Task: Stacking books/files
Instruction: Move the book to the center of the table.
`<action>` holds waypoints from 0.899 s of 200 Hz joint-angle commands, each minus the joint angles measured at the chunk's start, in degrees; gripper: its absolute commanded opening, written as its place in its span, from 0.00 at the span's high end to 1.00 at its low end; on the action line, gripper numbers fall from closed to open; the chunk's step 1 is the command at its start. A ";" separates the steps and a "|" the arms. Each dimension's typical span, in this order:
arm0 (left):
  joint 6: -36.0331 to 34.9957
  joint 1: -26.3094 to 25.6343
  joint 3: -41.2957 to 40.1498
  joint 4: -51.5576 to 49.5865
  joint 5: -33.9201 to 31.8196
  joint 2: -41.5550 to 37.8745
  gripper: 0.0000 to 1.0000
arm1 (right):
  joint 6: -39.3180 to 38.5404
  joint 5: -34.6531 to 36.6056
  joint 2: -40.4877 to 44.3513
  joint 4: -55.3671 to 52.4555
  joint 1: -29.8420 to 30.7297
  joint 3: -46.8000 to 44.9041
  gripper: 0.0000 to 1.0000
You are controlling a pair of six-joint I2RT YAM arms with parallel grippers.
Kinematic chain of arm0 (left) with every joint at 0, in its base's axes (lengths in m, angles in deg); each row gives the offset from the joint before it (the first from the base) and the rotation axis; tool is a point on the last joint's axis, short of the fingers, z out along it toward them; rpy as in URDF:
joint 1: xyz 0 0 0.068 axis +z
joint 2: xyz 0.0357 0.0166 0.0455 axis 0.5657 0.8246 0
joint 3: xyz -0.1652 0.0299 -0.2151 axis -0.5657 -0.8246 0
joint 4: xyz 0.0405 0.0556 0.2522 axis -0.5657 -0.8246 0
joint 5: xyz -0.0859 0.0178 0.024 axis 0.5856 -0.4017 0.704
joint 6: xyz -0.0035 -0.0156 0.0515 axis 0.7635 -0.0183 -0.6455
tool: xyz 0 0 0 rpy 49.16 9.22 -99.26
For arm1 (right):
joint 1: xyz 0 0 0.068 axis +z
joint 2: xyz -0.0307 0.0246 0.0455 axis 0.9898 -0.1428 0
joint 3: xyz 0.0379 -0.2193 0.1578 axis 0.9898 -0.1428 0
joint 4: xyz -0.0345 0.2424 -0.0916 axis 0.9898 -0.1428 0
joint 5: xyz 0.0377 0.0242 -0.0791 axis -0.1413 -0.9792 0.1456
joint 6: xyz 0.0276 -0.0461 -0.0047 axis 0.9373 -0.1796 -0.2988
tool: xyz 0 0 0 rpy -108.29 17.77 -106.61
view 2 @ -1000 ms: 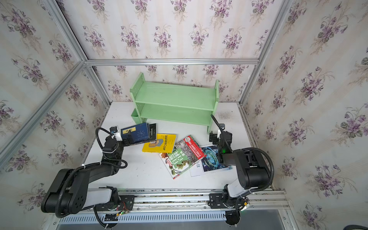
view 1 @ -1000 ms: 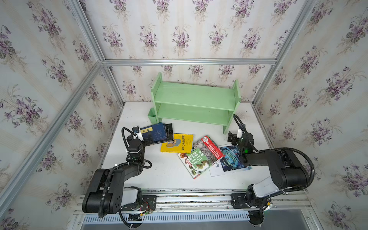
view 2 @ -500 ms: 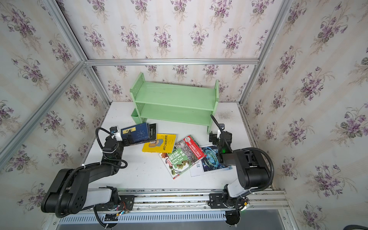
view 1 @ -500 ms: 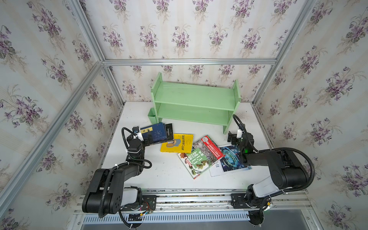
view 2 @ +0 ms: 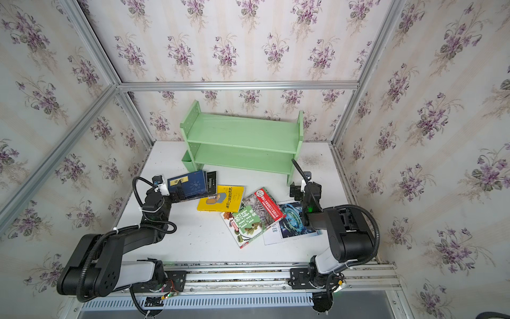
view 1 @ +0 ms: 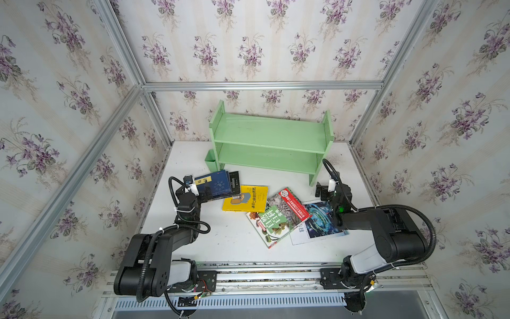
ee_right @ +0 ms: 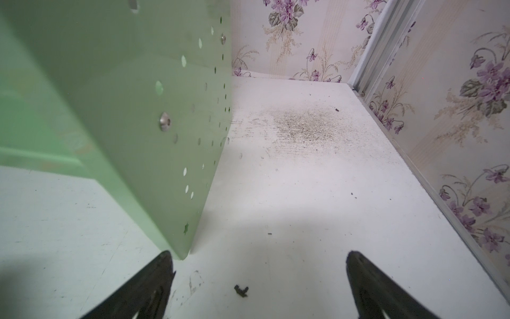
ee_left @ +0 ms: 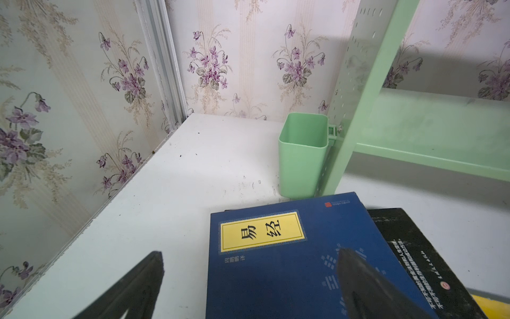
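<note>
Starting stack | left claw wide open, empty, apparently straddling edge of navy book at ten o'clock | right claw open, empty, two o'clock | next: pinch that book.

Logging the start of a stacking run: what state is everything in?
Navy book: closed, flat, topping a pile.
Black book: closed, partly under it.
Yellow book: closed, lying flat.
Green-and-red book: closed, overlapping the blue-swirl book.
Blue-swirl book: closed, partly covered.
Shelf: upright, both boards bare.
Cup: empty.
Left gripper: open, holding nothing.
Right gripper: open, holding nothing.
</note>
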 commanded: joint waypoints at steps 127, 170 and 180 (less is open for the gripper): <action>-2.14 0.03 3.03 -7.63 3.61 -3.91 0.00 | -0.17 0.23 5.21 -3.40 0.02 0.41 0.00; 1.58 -0.03 11.95 -30.83 9.70 -16.40 0.00 | 7.37 -2.98 21.88 -29.38 0.06 8.25 0.00; 4.78 -0.09 14.52 -36.06 10.52 -18.81 0.00 | 12.40 -4.33 24.83 -35.33 0.15 10.48 0.00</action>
